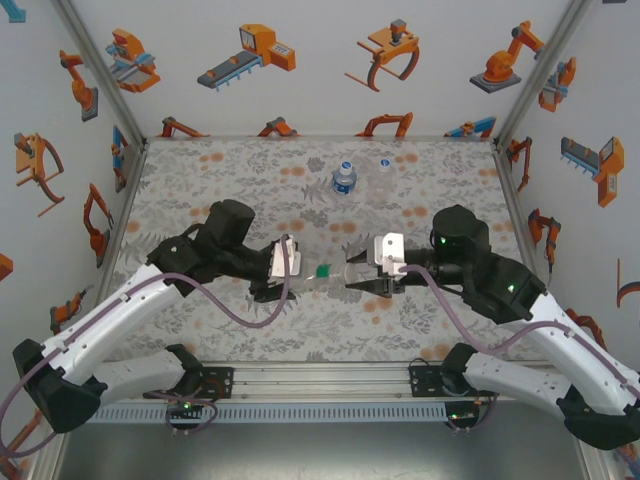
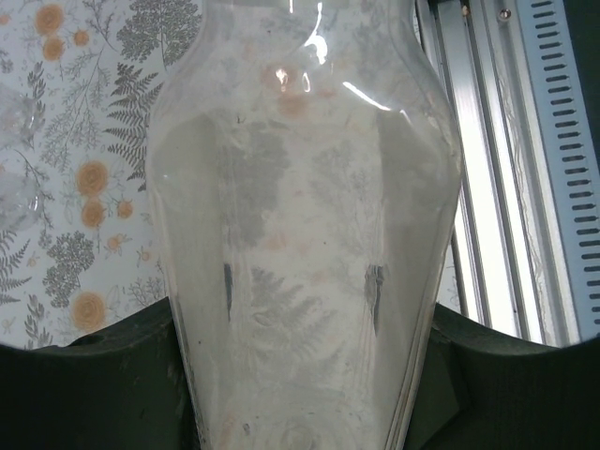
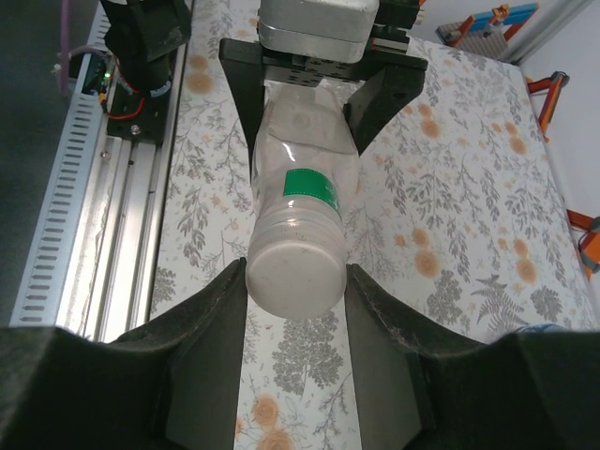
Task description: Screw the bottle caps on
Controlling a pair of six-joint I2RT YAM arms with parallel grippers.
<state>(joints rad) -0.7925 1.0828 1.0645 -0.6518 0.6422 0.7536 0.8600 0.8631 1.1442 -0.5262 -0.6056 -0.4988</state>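
Clear bottle, horizontal: my left gripper clamps its nine-o'clock end as anchor; right gripper clamps the three-o'clock end, presumably for twisting.

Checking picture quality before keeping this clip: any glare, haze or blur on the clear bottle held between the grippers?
Left wrist view: white glare streaks on the clear bottle, the floral tablecloth hazy through it. Right wrist view: bottle, green sticker and white cap sharp, evenly lit. Top view: bottle nearly lost against the pattern.
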